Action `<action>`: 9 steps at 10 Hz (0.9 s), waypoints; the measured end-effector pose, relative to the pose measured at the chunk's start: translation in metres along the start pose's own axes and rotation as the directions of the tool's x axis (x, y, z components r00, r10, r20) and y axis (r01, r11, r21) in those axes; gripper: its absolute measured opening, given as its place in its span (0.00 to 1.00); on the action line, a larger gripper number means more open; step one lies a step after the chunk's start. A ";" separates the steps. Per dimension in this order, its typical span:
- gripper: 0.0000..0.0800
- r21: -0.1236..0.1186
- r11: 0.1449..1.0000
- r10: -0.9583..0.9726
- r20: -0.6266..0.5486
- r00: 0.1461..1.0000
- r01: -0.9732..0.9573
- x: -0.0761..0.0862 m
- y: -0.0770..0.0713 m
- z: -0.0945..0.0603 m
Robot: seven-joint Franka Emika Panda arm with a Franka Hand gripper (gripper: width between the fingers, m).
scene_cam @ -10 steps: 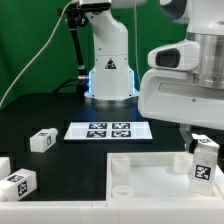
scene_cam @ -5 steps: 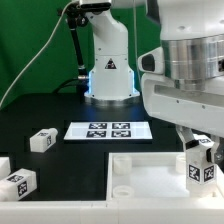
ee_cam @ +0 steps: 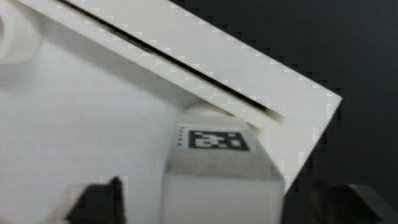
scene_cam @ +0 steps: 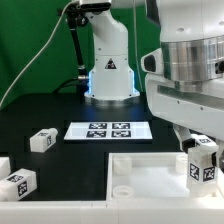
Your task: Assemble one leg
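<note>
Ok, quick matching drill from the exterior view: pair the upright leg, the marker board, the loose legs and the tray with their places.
Things:
1. upright leg
2. marker board
3. loose legs
4. tray

Places:
A. flat on the table before the arm's base
B. the exterior view's left side of the table
C. between the open jaws, over the tray's right corner
D. lower centre foreground

Pairs: 1-C, 2-A, 3-B, 4-D

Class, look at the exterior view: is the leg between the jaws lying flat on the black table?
No: the leg stands upright between the open jaws at the tray's corner on the exterior view's right, off the black table.
</note>
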State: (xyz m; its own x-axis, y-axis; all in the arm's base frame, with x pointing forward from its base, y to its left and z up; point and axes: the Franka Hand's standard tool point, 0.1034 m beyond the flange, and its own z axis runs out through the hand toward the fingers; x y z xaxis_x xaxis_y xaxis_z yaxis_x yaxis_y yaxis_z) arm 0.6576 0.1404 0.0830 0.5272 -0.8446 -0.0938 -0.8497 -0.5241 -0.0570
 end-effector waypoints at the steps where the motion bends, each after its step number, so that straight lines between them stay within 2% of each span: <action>1: 0.77 -0.028 0.997 -0.074 -0.022 0.997 0.073 -0.005 -0.001 0.000; 3: 0.81 -0.030 0.933 -0.358 -0.025 0.933 0.358 -0.004 -0.002 -0.001; 5: 0.81 -0.037 0.856 -0.517 -0.048 0.855 0.516 -0.007 -0.007 0.000; 7: 0.81 -0.042 0.808 -0.589 -0.044 0.807 0.588 -0.003 -0.005 0.000; 8: 0.81 -0.049 0.743 -0.669 -0.041 0.742 0.667 -0.002 -0.004 0.000; 9: 0.81 -0.055 0.627 -0.779 -0.034 0.626 0.777 0.003 -0.003 -0.001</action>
State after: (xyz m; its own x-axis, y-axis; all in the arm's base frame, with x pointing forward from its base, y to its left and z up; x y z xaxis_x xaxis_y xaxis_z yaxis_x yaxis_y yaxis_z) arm 0.6618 0.1395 0.0838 0.9920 -0.1244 0.0195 -0.1232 -0.9909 -0.0540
